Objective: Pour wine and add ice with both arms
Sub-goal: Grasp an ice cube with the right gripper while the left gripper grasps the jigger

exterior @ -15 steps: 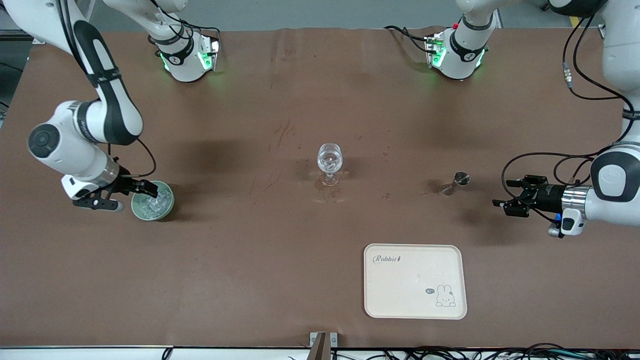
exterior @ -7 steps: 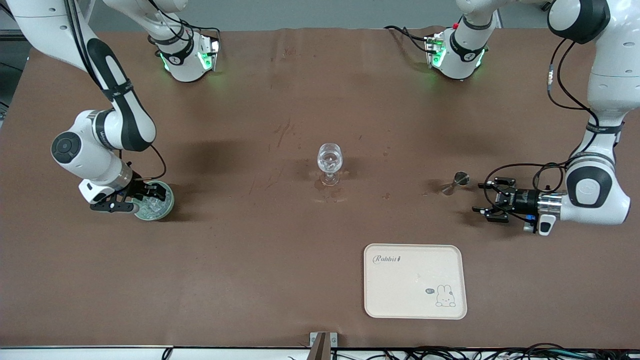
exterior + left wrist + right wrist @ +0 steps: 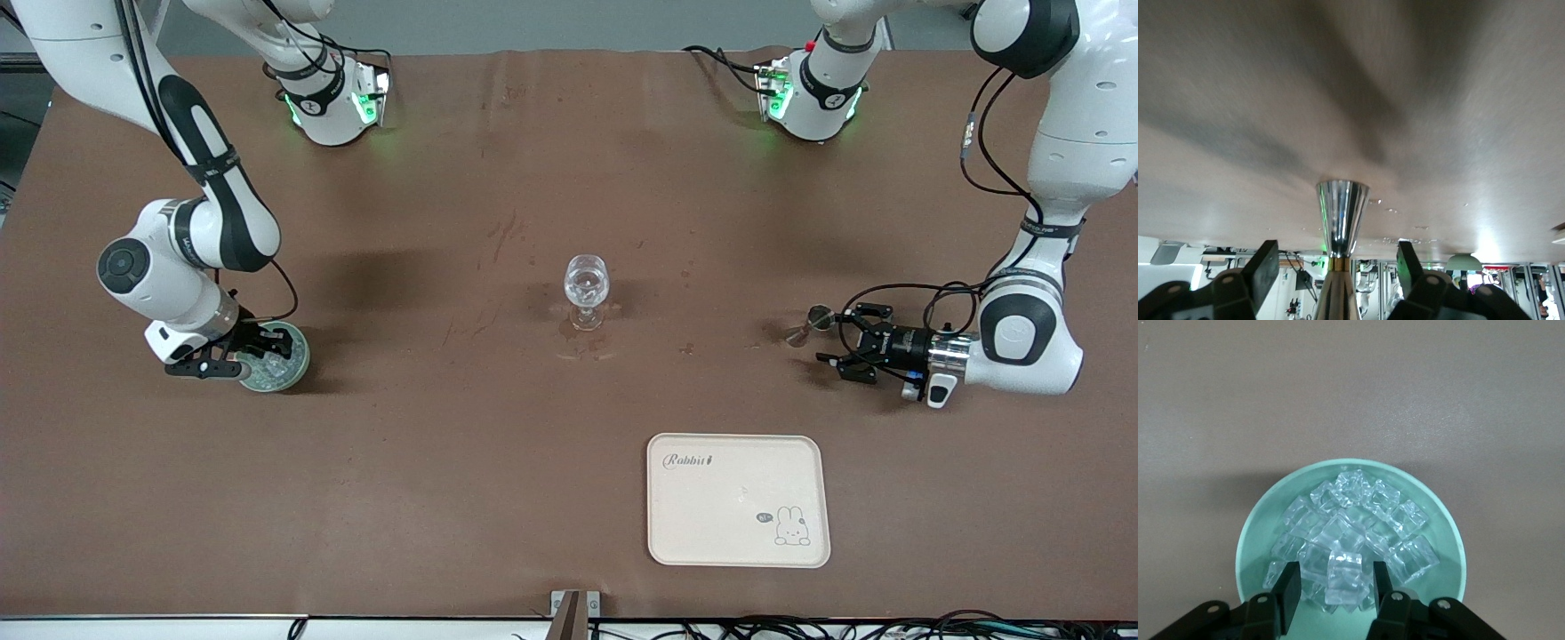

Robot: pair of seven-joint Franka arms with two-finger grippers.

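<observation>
Since the earlier frame your left gripper [image 3: 836,345] has slid in from the left arm's end of the tabletop [image 3: 498,462] and now sits low, right up against the small metal jigger [image 3: 811,324], where before it was well apart from it. Your right gripper [image 3: 258,348] has dropped from above the green bowl [image 3: 295,369] to down into it. In the left wrist view that gripper [image 3: 1338,270] has its jaws spread, one finger on each side of the jigger's [image 3: 1340,220] narrow waist, with a clear gap on both sides, so nothing is clamped yet. The jigger stands upright on the tabletop, between the left gripper and the wine glass. In the right wrist view you can see the ice [image 3: 1355,533] heaped in the middle of the bowl [image 3: 1251,540]. Your right gripper [image 3: 1335,585] has its fingers parted around one cube at the edge of the heap; they stand apart from it with a gap on both sides, so they are not pressing on it. The wine glass [image 3: 586,286] stands upright at the middle of the tabletop, well apart from both grippers. A cream tray [image 3: 738,533] with a rabbit print lies nearer the front camera, toward the left arm's end.
</observation>
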